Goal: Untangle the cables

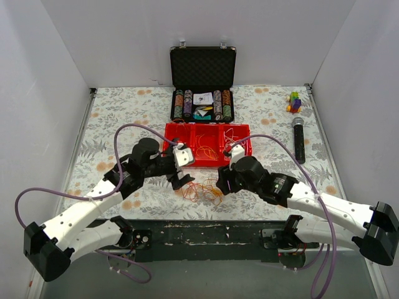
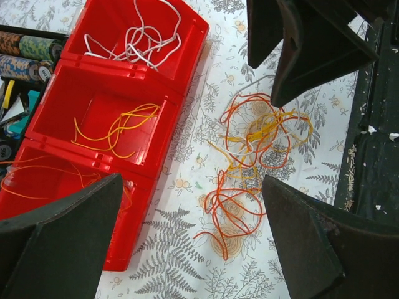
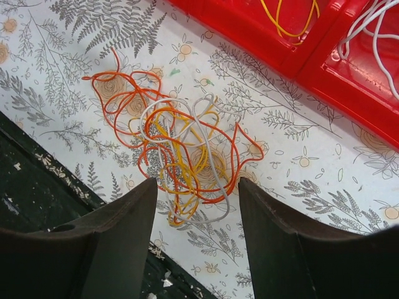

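The cables point(image 1: 202, 190) lie as a small tangle of thin orange, yellow and grey-white wires on the flowered cloth, in front of the red tray. My left gripper point(image 1: 181, 180) hovers at the tangle's left edge, open, with nothing between its fingers. In the left wrist view the tangle point(image 2: 252, 146) spreads ahead of the wide-apart gripper point(image 2: 192, 182), an orange loop nearest. My right gripper point(image 1: 221, 181) hangs at the tangle's right side, partly open and closing. Seen from the right wrist, the tangle point(image 3: 177, 146) sits just beyond the gripper point(image 3: 197, 184), apart from both fingers.
The red tray point(image 1: 168, 141) holds sorted wires: white point(image 2: 137, 40), yellow point(image 2: 118, 128) and orange point(image 2: 37, 180), one colour per compartment. Behind it stands an open black case point(image 1: 202, 65). A microphone point(image 1: 298, 138) and toy blocks point(image 1: 293, 101) lie at the right. The table's dark front edge point(image 3: 37, 199) is close.
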